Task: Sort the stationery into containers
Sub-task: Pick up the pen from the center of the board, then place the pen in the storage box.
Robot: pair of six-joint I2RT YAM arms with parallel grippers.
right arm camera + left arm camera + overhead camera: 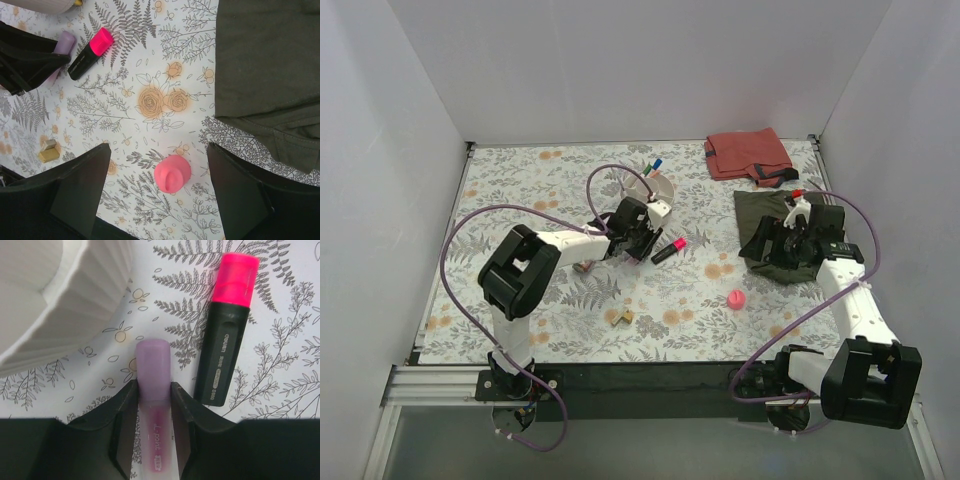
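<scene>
- Left gripper (pixel 154 401): we find its jaws clenched on the lilac tube (pixel 152 360), at the lower centre of the left wrist view.
- Black-pink highlighter (pixel 227 330): lies on the floral table (pixel 285 405), just right of the tube and apart from it.
- White bowl (pixel 75 300): upper left of that view, near the tube's cap.
- Right gripper (pixel 159 160): jaws released and spread wide. We see the pink ball (pixel 172 173) on the table between them, at the lower centre of the right wrist view.
- Tan bits (pixel 49 151): left edge of that view.
- Olive cloth (pixel 270 65): upper right.
- Red cloth (pixel 748 155): upper right of the top view.
</scene>
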